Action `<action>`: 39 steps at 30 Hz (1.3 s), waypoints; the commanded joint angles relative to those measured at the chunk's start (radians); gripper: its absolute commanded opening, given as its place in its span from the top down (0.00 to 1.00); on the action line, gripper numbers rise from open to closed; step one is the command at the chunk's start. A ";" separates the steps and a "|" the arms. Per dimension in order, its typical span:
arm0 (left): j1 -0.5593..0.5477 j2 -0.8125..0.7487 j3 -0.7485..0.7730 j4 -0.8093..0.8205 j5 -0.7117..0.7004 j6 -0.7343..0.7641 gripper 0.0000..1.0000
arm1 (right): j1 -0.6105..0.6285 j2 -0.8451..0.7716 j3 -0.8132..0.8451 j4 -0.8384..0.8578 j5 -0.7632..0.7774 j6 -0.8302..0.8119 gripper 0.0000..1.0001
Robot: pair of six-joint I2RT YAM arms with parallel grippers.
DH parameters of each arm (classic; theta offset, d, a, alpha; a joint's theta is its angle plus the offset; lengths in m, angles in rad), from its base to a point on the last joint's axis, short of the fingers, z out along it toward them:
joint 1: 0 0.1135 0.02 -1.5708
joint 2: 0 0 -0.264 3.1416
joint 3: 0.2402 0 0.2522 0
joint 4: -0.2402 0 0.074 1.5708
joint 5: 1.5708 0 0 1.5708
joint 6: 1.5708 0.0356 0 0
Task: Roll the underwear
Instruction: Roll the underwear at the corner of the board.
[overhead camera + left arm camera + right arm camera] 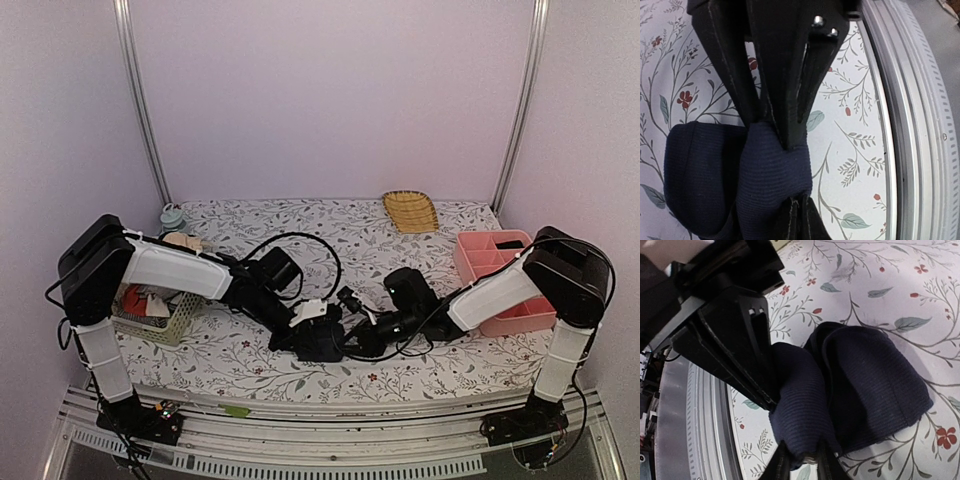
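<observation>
**Left pincer closed on the dark underwear, right one still closing on it at the near table edge**

Left gripper (785, 137): fingers clenched together on a bunched ridge of the underwear (700, 175). The cloth puckers right at the tips.

Right gripper (802, 467): its tips sit on either side of the same ridge, coming from the opposite end. Cloth lies between them, but they are still closing, so it is not yet grasping the underwear.

The two grippers stand tip to tip with only the bunched fold between them.

The rest of the underwear is dark, ribbed and folded over with a rounded edge. It lies flat on the flowered table cover (850, 150), to one side of both grippers.

The metal rail (920, 150) runs just beside the left gripper, on the side away from the cloth.

Overhead view:
- The pink divided tray (500, 275) is well apart, out past the right gripper beside its arm.
- The white basket (170, 320) holds other cloths and sits well off on the left gripper's outer side.
- The yellow woven dish (410, 211) is far beyond both grippers, by the back wall.
</observation>
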 commanded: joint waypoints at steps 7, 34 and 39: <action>0.016 0.038 -0.033 -0.069 -0.066 -0.009 0.91 | -0.022 0.085 0.030 0.060 -0.108 0.117 0.65; -0.174 -0.344 -0.334 0.383 -0.549 -0.037 0.27 | -0.092 0.372 0.336 -0.489 -0.372 0.277 1.00; -0.198 -0.245 -0.270 0.346 -0.563 -0.027 0.34 | -0.091 0.381 0.361 -0.547 -0.358 0.315 1.00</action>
